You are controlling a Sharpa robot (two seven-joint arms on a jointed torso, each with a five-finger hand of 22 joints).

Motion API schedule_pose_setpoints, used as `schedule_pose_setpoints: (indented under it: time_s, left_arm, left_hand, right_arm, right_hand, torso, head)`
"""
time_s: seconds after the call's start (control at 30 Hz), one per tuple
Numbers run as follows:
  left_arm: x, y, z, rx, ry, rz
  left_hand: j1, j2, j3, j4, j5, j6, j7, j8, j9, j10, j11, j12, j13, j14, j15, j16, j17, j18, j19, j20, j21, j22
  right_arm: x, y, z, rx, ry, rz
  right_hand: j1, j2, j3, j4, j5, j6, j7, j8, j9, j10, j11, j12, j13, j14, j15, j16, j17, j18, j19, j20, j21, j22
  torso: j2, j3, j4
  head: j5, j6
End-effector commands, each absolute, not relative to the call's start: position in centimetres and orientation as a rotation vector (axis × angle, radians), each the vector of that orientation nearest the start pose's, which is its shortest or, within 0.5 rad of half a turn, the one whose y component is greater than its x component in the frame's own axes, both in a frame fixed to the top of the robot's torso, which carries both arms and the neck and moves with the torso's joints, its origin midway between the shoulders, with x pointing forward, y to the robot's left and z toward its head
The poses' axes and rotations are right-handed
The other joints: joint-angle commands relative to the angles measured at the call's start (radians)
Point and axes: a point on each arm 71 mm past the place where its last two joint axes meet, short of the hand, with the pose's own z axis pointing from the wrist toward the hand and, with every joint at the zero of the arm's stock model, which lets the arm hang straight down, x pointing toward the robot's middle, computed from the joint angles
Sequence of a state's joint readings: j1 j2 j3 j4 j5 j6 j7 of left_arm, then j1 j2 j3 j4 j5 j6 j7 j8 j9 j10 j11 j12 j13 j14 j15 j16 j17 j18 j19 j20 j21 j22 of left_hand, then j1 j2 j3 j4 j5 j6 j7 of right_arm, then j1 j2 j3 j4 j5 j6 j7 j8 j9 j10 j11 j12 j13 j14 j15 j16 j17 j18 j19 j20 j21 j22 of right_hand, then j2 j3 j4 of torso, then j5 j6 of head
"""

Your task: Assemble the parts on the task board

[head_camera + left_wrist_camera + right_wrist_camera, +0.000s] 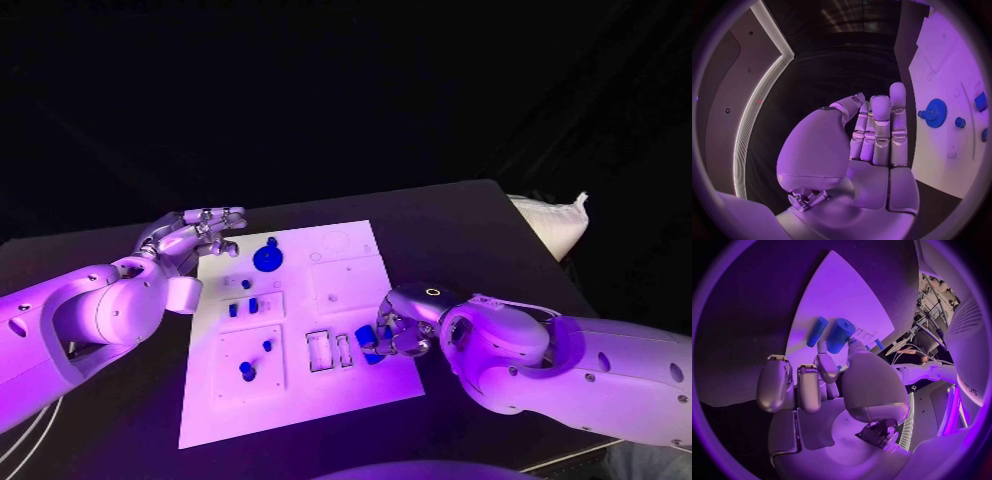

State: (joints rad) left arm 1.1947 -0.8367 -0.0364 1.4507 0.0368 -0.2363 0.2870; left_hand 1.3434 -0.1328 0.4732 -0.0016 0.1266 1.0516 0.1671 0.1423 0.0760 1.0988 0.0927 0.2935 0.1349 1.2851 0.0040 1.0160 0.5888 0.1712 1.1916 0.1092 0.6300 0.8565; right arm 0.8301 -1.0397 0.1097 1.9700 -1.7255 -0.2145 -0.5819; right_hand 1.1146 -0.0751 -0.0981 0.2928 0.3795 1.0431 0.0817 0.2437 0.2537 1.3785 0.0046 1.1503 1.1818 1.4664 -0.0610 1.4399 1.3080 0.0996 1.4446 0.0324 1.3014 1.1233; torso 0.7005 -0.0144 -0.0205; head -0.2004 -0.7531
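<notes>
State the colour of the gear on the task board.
Blue; the gear shows best in the left wrist view.

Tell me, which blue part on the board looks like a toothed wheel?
The blue gear near the board's far end, beside the left hand. It is round and toothed; the other blue parts are small pegs and cylinders.

Right hand (826, 390) with fingers curled over the white task board (836, 295), a thick blue cylinder part (840, 335) just beyond the fingertips, a thinner blue part (817, 331) close beside it, whether the fingertips touch them cannot be told
</notes>
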Motion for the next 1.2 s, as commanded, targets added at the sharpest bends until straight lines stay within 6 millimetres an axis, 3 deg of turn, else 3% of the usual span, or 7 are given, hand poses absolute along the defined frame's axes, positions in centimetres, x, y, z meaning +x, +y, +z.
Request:
schedule_pose_setpoints:
  time_s: [0.03,0.33,0.5,0.77,0.87,1.0,1.2]
  left_arm:
    - [50.0,22.3,-19.1,-1.212,1.512,-1.530]
    - [50.0,22.3,-19.1,-1.212,1.514,-1.529]
    - [50.0,22.4,-19.1,-1.213,1.514,-1.528]
    - [49.9,22.4,-19.1,-1.212,1.516,-1.530]
    - [49.9,22.4,-19.1,-1.212,1.516,-1.530]
    - [49.9,22.4,-19.1,-1.212,1.516,-1.529]
    - [49.9,22.3,-19.1,-1.211,1.517,-1.531]
  left_hand:
    - [-0.001,0.009,-0.004,0.000,0.000,-0.008,-0.001,0.005,-0.001,-0.008,-0.001,0.003,0.001,-0.004,0.003,-0.002,-0.001,0.011,0.007,-0.001,-0.003,-0.001]
    - [-0.001,0.009,-0.004,0.000,0.000,-0.008,-0.001,0.005,-0.001,-0.008,-0.001,0.003,0.001,-0.004,0.003,-0.002,-0.001,0.011,0.007,-0.001,-0.003,-0.001]
    - [-0.001,0.009,-0.004,0.000,0.000,-0.008,-0.001,0.005,-0.001,-0.008,-0.001,0.003,0.001,-0.004,0.003,-0.002,-0.001,0.011,0.007,-0.001,-0.003,-0.001]
    - [0.000,0.009,-0.005,-0.001,0.000,-0.008,-0.002,0.006,-0.001,-0.009,-0.001,0.004,0.001,-0.004,0.003,-0.001,-0.001,0.012,0.007,-0.001,-0.005,-0.002]
    - [0.000,0.009,-0.005,-0.001,0.000,-0.008,-0.002,0.006,-0.001,-0.009,-0.001,0.004,0.001,-0.004,0.003,-0.001,-0.001,0.012,0.007,-0.001,-0.005,-0.002]
    - [0.000,0.009,-0.005,-0.001,0.000,-0.008,-0.002,0.006,-0.001,-0.009,-0.001,0.004,0.001,-0.004,0.003,-0.001,-0.001,0.012,0.007,-0.001,-0.005,-0.002]
    - [0.000,0.009,-0.005,-0.001,0.000,-0.008,-0.002,0.006,-0.001,-0.009,-0.001,0.004,0.001,-0.004,0.003,-0.001,-0.001,0.012,0.007,-0.001,-0.005,-0.002]
  right_arm:
    - [35.3,-18.8,-24.4,-0.120,1.923,0.395]
    - [35.5,-18.6,-25.0,-0.130,1.935,0.386]
    - [35.4,-18.2,-25.6,-0.137,1.952,0.389]
    - [35.4,-18.1,-25.9,-0.084,1.934,0.413]
    - [35.4,-18.1,-25.5,-0.032,1.898,0.445]
    - [35.3,-17.9,-24.9,0.040,1.846,0.498]
    - [35.0,-17.6,-23.7,0.126,1.783,0.576]
  right_hand:
    - [-0.011,0.001,-0.008,0.000,-0.003,-0.008,0.001,0.005,0.002,0.008,-0.003,0.000,0.002,0.062,-0.010,0.005,0.012,-0.014,0.007,-0.003,0.006,0.002]
    - [-0.007,0.007,-0.011,-0.002,-0.003,-0.007,0.000,0.010,0.008,0.010,-0.004,0.003,0.008,0.063,-0.011,0.008,0.017,-0.015,0.008,-0.003,0.010,0.009]
    - [0.017,0.016,-0.013,-0.006,0.001,-0.008,-0.002,0.017,0.019,0.014,-0.005,0.006,0.018,0.064,-0.012,0.011,0.023,-0.016,0.009,-0.004,0.014,0.016]
    - [0.100,0.067,0.014,-0.022,0.028,0.000,-0.008,0.037,0.043,0.021,-0.011,0.005,0.032,0.066,-0.017,0.018,0.036,-0.019,0.012,-0.007,0.024,0.031]
    - [0.127,0.086,0.031,-0.028,0.026,0.002,-0.011,0.041,0.050,0.025,-0.014,0.008,0.038,0.067,-0.019,0.022,0.044,-0.020,0.015,-0.009,0.031,0.041]
    - [0.146,0.092,0.047,-0.029,0.060,0.002,-0.013,0.044,0.056,0.031,-0.016,0.012,0.046,0.069,-0.021,0.028,0.054,-0.023,0.019,-0.012,0.039,0.054]
    - [0.151,0.094,0.054,-0.027,0.071,0.004,-0.015,0.046,0.061,0.036,-0.018,0.017,0.054,0.071,-0.022,0.033,0.064,-0.025,0.022,-0.013,0.046,0.064]
  torso:
    - [0.001,-0.0005,-0.0003]
    - [0.002,-0.0018,0.0025]
    - [0.002,-0.0007,0.0013]
    - [0.001,-0.0019,-0.0002]
    - [0.002,-0.0004,-0.0009]
    - [0.001,-0.0003,-0.0008]
    - [0.001,-0.0014,-0.0007]
  head:
    - [0.003,0.001]
    - [0.011,-0.002]
    - [0.018,-0.004]
    - [0.027,-0.003]
    - [0.028,-0.001]
    - [0.029,0.000]
    - [0.030,0.000]
